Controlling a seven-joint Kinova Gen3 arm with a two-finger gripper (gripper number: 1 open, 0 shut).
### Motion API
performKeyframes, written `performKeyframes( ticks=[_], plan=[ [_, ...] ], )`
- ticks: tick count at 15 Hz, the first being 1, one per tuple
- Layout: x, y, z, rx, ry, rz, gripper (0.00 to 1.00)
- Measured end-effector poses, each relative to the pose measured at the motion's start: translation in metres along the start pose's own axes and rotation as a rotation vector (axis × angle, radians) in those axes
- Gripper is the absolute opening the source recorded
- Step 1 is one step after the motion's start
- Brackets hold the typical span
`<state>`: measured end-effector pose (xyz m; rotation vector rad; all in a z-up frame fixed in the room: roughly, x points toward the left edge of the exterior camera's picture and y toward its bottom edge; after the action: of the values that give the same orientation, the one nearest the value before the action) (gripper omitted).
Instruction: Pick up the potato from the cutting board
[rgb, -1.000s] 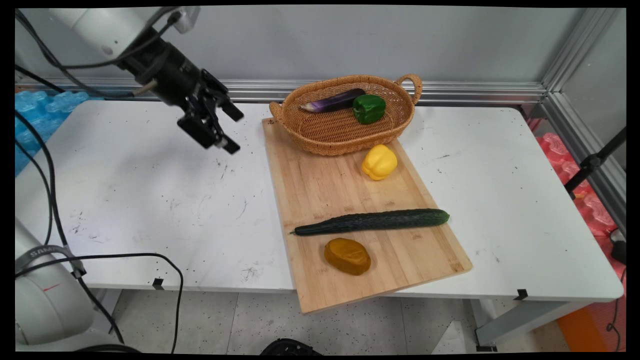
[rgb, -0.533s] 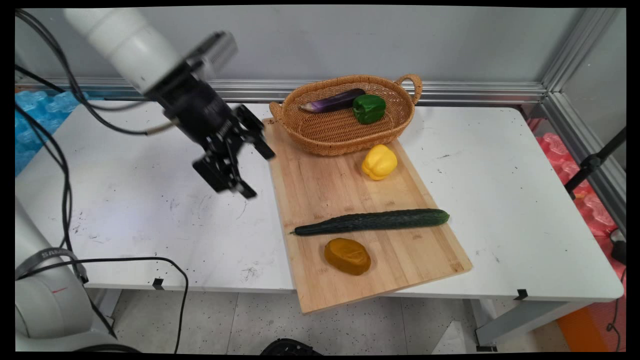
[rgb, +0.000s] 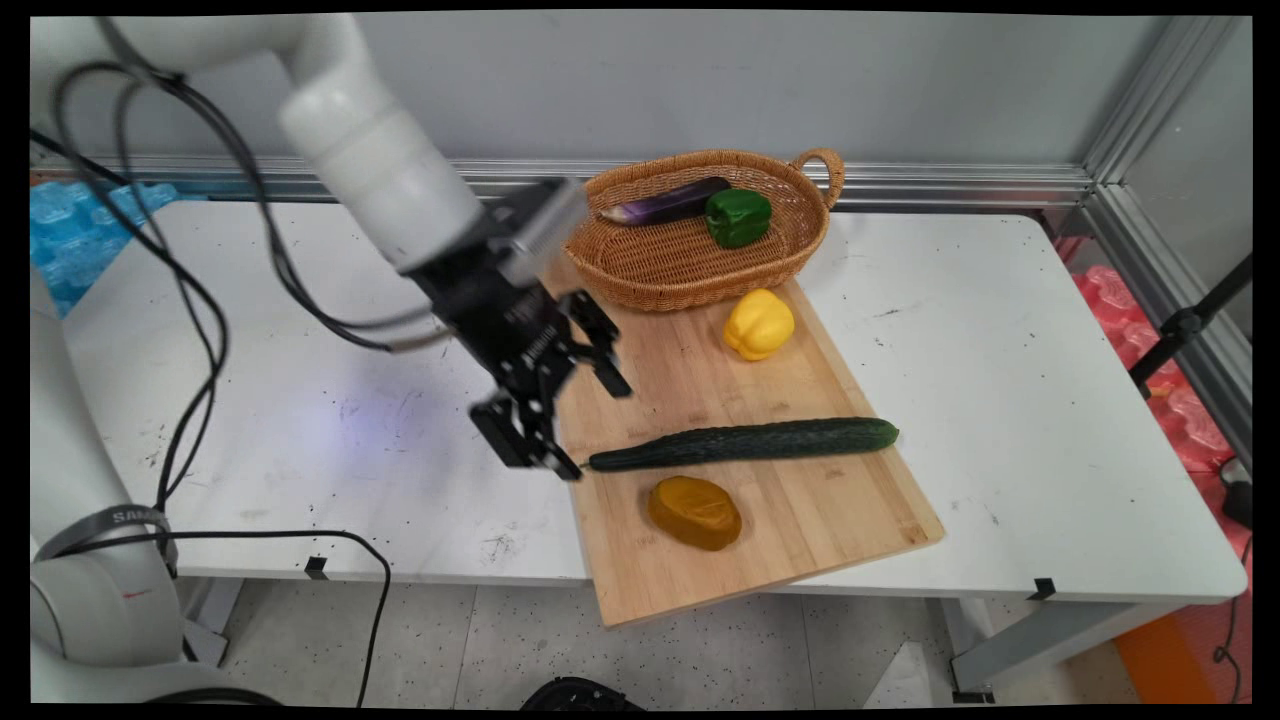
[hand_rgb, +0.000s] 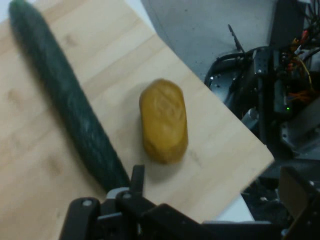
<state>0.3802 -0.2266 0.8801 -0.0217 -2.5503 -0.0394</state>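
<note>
White table (rgb: 300, 330) carries cutting board (rgb: 700, 380); wicker basket (rgb: 680, 285) at its far end. Your gripper (rgb: 595, 430) hangs spread wide, empty, over board's left edge, just beside cucumber (rgb: 750, 441) tip. Brown lump (rgb: 694, 512) lies near, untouched.

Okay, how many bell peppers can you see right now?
2. The green bell pepper lies in the wicker basket beside the eggplant. The yellow bell pepper sits on the cutting board, just in front of the basket. None appears hidden.
</note>
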Motion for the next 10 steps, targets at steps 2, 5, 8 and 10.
performKeyframes(
  ticks=[2, 5, 8, 10],
  plan=[
    [0.011, -0.006, 0.025, -0.007, -0.016, 0.029, 1.00],
    [0.023, -0.014, 0.057, -0.012, -0.045, 0.046, 1.00],
    [0.031, -0.020, 0.079, -0.017, -0.065, 0.052, 1.00],
    [0.036, -0.025, 0.094, -0.023, -0.080, 0.052, 1.00]
  ],
)
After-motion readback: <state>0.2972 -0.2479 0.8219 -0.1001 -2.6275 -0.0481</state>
